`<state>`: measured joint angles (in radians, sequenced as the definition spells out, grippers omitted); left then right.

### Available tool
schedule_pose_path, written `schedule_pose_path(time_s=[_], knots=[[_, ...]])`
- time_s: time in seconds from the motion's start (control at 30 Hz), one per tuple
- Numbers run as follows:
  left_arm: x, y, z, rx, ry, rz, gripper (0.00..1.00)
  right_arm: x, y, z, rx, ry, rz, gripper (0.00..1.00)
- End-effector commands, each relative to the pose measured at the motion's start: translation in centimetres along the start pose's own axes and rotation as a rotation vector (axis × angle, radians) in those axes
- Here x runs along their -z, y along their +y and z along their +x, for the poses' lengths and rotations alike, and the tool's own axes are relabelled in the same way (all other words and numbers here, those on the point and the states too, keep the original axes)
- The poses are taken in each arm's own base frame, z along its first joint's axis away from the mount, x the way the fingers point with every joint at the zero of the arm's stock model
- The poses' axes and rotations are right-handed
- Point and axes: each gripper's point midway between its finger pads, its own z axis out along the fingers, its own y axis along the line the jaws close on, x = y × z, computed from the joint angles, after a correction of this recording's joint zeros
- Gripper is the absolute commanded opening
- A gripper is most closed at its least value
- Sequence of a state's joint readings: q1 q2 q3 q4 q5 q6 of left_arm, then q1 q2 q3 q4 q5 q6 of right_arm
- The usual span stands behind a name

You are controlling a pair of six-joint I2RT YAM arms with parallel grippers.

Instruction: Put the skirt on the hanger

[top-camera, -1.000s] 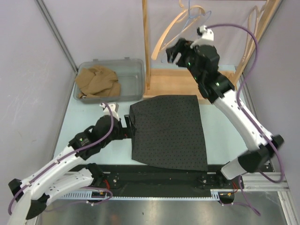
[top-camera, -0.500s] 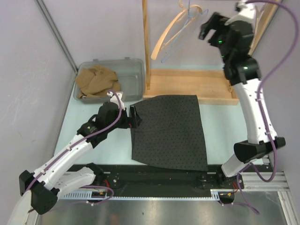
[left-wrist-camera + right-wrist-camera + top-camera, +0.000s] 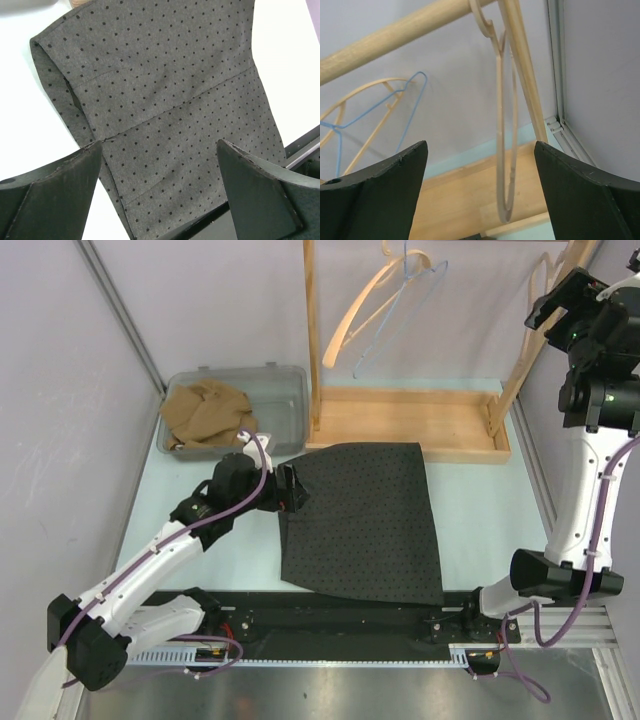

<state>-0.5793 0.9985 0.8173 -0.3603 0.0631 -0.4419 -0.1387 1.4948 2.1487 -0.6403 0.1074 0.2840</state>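
As the top view shows it, the skirt (image 3: 360,520) lies flat on the worktop (image 3: 470,510), a dark dotted cloth with its narrower end, probably the waist, toward the wooden rack (image 3: 405,425). It looks light and limp, likely to sag and fold when lifted, so that narrow edge near a corner seems the best place to take hold. The left hand (image 3: 293,492) sits at the skirt's left edge close to that corner. The right hand (image 3: 558,312) is up high by the rack's right post, well apart from the cloth. A wooden hanger (image 3: 372,302) and a blue wire hanger (image 3: 400,310) hang from the rail.

From the left wrist, the fingers (image 3: 55,192) stand wide apart over the dotted fabric, gripping nothing; whether they touch the cloth I cannot tell.

From the right wrist, the hand is likewise spread wide and empty, and a second wooden hanger (image 3: 504,130) hangs edge-on beyond it, framed between the two fingers.
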Motion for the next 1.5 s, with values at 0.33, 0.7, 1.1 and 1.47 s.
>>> schedule_pose_path(time_s=[0.33,0.7,1.1,1.47], knots=[[-0.4,0.3,-1.1,-0.002,-0.029,0.018,1.00,-7.0,-2.2,3.5,-0.062,0.149,-0.066,0.74],[-1.3,0.7,-1.4,0.008,-0.012,0.006,0.99,-9.7,-2.6,4.9,-0.073,0.180,-0.068,0.19],[-1.7,0.8,-2.0,-0.006,-0.005,0.013,0.99,-7.3,-0.3,0.7,-0.037,0.075,-0.156,0.00],[-1.7,0.7,-2.2,-0.005,-0.012,0.025,0.99,-4.6,1.0,-3.2,-0.005,-0.037,-0.202,0.00]])
